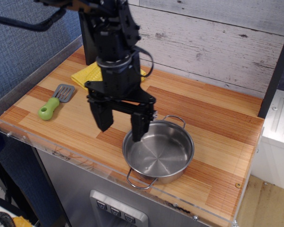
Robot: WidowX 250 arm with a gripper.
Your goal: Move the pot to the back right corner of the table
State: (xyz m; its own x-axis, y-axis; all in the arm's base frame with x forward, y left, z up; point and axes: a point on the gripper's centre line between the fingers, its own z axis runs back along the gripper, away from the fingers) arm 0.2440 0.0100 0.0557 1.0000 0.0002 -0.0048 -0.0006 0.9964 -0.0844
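The shiny steel pot (159, 151) with two wire loop handles sits near the front right of the striped wood table (213, 113). My black gripper (120, 126) hangs open over the pot's left rim. One finger (138, 127) is just inside the rim, the other finger (103, 119) stands outside it to the left, above the wood. Nothing is held between them.
A yellow cloth (87, 74) lies at the back left, mostly hidden behind the arm. A green-handled spatula (55, 100) lies at the left. A clear acrylic rim (75, 156) runs along the front edge. A planked wall stands behind the table.
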